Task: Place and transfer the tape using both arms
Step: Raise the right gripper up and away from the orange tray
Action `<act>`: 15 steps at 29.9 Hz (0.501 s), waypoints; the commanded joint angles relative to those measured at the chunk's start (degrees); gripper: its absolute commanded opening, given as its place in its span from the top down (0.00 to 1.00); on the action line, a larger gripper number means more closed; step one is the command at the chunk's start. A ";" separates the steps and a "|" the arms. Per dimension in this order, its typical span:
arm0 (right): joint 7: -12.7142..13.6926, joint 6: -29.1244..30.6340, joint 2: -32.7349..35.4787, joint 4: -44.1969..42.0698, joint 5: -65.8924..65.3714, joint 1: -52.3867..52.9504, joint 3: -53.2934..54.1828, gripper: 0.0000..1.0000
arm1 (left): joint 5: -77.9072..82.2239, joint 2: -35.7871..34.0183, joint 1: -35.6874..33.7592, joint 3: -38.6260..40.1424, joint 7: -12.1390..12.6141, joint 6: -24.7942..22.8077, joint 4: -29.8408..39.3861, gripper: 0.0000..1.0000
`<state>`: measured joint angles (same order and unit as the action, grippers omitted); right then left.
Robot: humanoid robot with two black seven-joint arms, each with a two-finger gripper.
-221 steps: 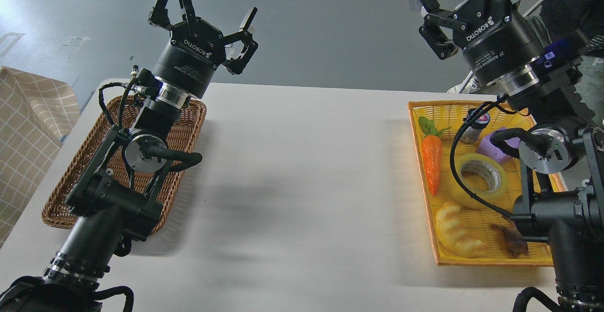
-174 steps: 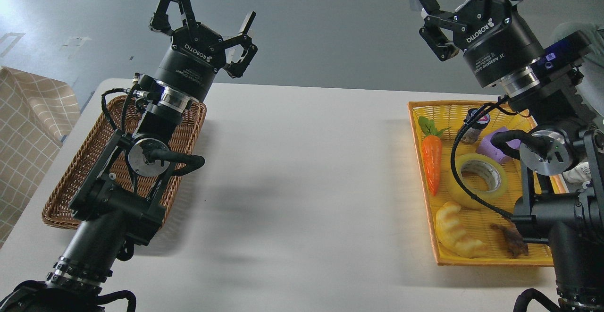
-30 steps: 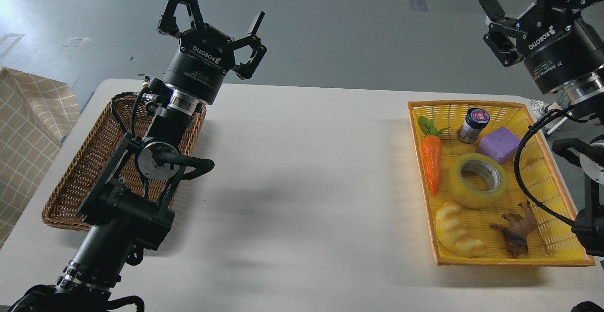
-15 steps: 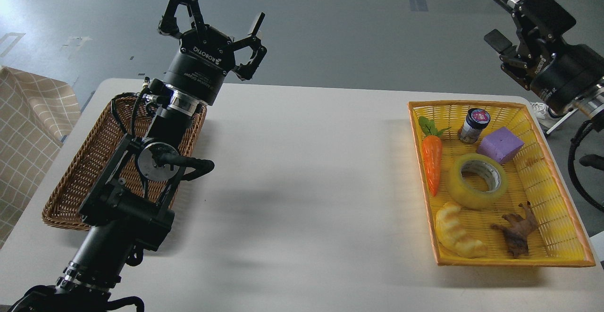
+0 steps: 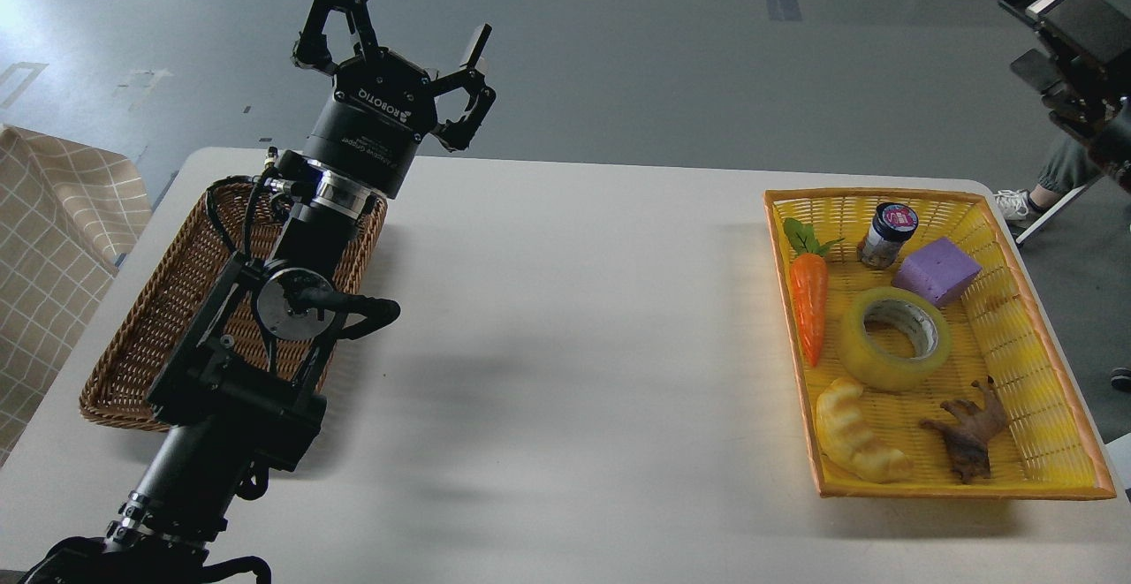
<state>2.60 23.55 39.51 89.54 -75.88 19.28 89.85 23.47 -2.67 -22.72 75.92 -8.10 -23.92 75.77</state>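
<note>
The tape [image 5: 894, 337], a wide translucent yellow roll with a pale core, lies flat in the middle of the yellow basket [image 5: 884, 196] at the table's right. My left gripper [image 5: 393, 14] is open and empty, held high beyond and to the right of the far end of the brown wicker basket [image 5: 150, 328]. My right gripper [image 5: 1029, 34] is at the upper right edge of the view, beyond and to the right of the yellow basket, well clear of the tape. Its fingers stand apart and hold nothing. Most of the right arm is out of view.
The yellow basket also holds a toy carrot [image 5: 808, 301], a small jar [image 5: 886, 232], a purple block [image 5: 937, 270], a pale ridged dumpling toy [image 5: 857, 434] and a brown toy animal [image 5: 967, 429]. A checked cloth [image 5: 53, 239] hangs at the left. The white table [image 5: 574, 301] lies between the baskets.
</note>
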 commanded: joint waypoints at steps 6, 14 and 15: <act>-1.54 -0.08 4.87 -0.59 -1.63 -3.54 0.06 0.00 | 0.00 0.30 0.22 -0.25 0.02 -0.07 0.00 0.02; -0.31 0.45 5.49 0.02 -14.89 -11.89 -0.55 0.01 | 0.00 0.30 0.40 -0.34 0.02 -0.07 0.00 0.02; -0.31 0.88 5.49 0.54 -17.69 -13.03 -0.55 0.02 | 0.00 0.39 0.49 -0.34 0.02 -0.07 0.08 0.02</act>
<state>2.07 23.74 44.90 89.08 -86.34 9.56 89.36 23.51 -2.37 -22.48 75.58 -8.10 -24.01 75.76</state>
